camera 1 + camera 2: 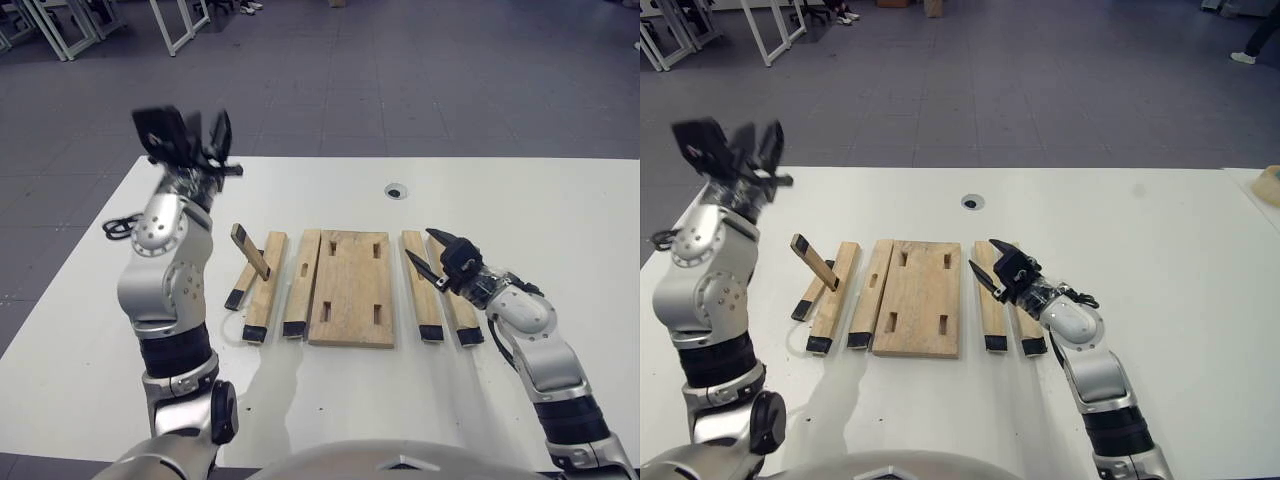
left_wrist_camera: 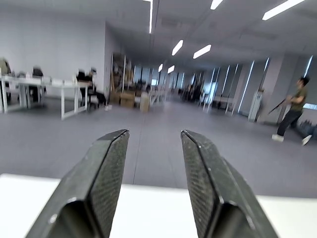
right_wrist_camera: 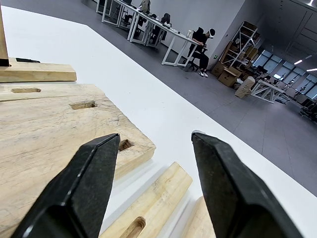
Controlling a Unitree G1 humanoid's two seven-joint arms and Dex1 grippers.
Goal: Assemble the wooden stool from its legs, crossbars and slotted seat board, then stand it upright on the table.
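Since every part lay loose and flat, the assembly was judged not yet begun, with the first pick still to come. Most of the scene was taken up by the white desk (image 1: 560,230). At its middle the seat board (image 1: 350,290) was laid flat, four slots showing. Black-tipped wood was ranged on both sides of it: the inner left plank (image 1: 301,285) and outer left plank (image 1: 265,290) just beside one edge, the inner right plank (image 1: 421,290) and outer right plank (image 1: 462,322) just beside the other. A short bar (image 1: 251,252) was propped tilted on the outer left plank, and a thin strip (image 1: 238,287) was laid at that plank's outer side. Which pieces were legs and which crossbars could not be told.

The left claw (image 2: 154,134) was held high over the desk's far left, well apart from the wood, partly open with nothing between its fingers. The right claw (image 3: 156,139) was held low over the far ends of the right planks, near the board's edge, likewise partly open and empty; whether wood was touched could not be told.

For the next move, the right claw would probably have to be lowered astride one right plank and closed across its width. The left claw would likely be needed lower, to steady the board.
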